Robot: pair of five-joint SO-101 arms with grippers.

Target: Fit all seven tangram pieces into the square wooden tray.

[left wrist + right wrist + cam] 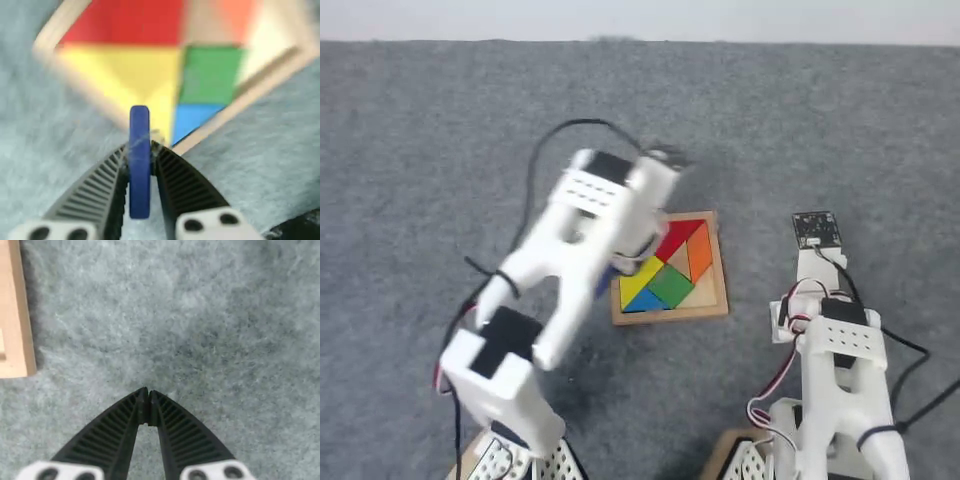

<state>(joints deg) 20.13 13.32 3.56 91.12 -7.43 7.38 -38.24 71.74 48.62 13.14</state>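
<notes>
Nearest us in the high view, the right arm point(835, 350) stands at 5 o'clock and the left arm point(570, 250) rises from 7 o'clock towards the middle of the grey-carpeted bench point(820, 120). The right gripper point(145, 397) hangs over bare carpet with its fingers closed on nothing, just beside a corner of the square wooden tray point(15, 315).

The left gripper point(140, 150) has its fingers clamped on a dark blue tangram piece point(139, 125), held on edge over the tray's 8 o'clock side.

In the tray, the yellow triangle point(135, 70) sits at 9 o'clock, the light blue triangle point(195, 117) at 7, the green square point(210, 75) near the centre, the red triangle point(125, 22) at 12 and the orange piece point(700, 255) at 2. Pale wood shows at 4 o'clock.
</notes>
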